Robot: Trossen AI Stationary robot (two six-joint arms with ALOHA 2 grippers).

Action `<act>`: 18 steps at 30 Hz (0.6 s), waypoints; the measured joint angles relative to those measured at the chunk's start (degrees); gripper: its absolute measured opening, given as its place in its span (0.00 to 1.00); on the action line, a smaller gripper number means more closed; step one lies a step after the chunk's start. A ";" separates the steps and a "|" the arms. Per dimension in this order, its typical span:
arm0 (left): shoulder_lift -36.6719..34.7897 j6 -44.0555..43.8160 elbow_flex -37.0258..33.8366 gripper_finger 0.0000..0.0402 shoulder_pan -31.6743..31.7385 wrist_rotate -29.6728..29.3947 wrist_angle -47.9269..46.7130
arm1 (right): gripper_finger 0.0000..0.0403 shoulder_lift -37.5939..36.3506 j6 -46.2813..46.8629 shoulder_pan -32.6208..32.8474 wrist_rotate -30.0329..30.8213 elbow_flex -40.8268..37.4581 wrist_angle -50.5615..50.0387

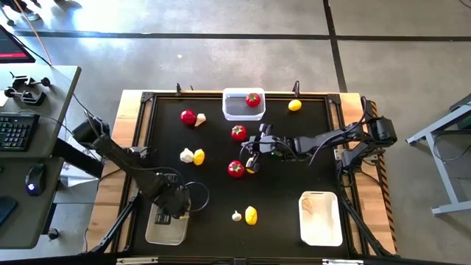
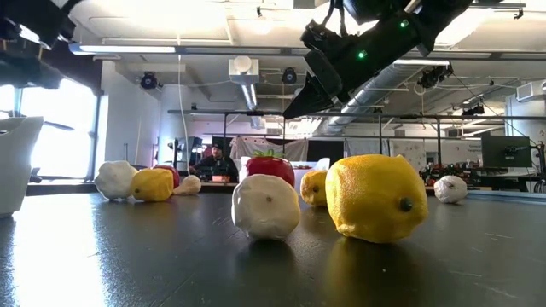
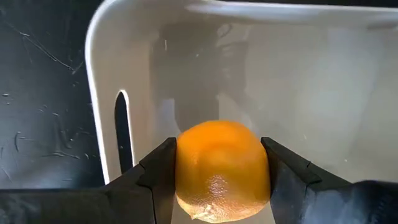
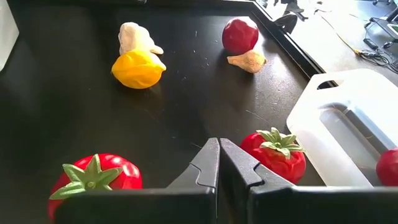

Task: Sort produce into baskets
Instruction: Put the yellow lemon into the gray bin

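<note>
My left gripper [image 3: 221, 155], at the table's near left, is shut on a yellow-orange lemon [image 3: 222, 171] over a clear basket [image 3: 109, 74]; the same basket shows in the high view [image 1: 163, 230]. My right gripper [image 4: 219, 163] hangs shut over the table's middle with nothing in it. Two red tomatoes [image 4: 96, 179] [image 4: 276, 154] lie on the mat just ahead of it. The clear basket [image 1: 234, 110] at the far middle holds a tomato [image 1: 253, 99]. The white basket [image 1: 321, 218] stands near right. My left gripper pinches the lemon between its two fingers, one on each of two opposite sides [image 3: 185, 168]. The fingers come from above, pointing down. The lemon hangs between them over the inside of the near left basket, above its floor.
Loose on the black mat lie a tomato [image 1: 188, 116] and garlic [image 1: 200, 119] far left, a garlic [image 1: 186, 155] and lemon [image 1: 199, 156] left of middle, a lemon [image 1: 294, 105] far right, and a garlic [image 1: 236, 216] and lemon [image 1: 251, 215] near the front.
</note>
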 joint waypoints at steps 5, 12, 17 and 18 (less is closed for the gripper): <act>1.17 0.60 0.00 0.43 0.91 2.13 -0.01 | 0.00 0.01 -0.01 0.00 -0.36 0.00 -0.08; 1.19 0.24 0.00 0.56 1.99 2.07 0.16 | 0.00 0.01 -0.02 0.00 -0.42 0.00 -0.65; 1.19 0.14 0.00 0.59 2.42 1.83 0.24 | 0.00 0.01 -0.02 0.00 -0.44 0.00 -0.95; 1.19 0.16 0.00 0.60 2.52 1.76 0.24 | 0.00 0.01 0.02 0.00 -0.44 0.00 -0.95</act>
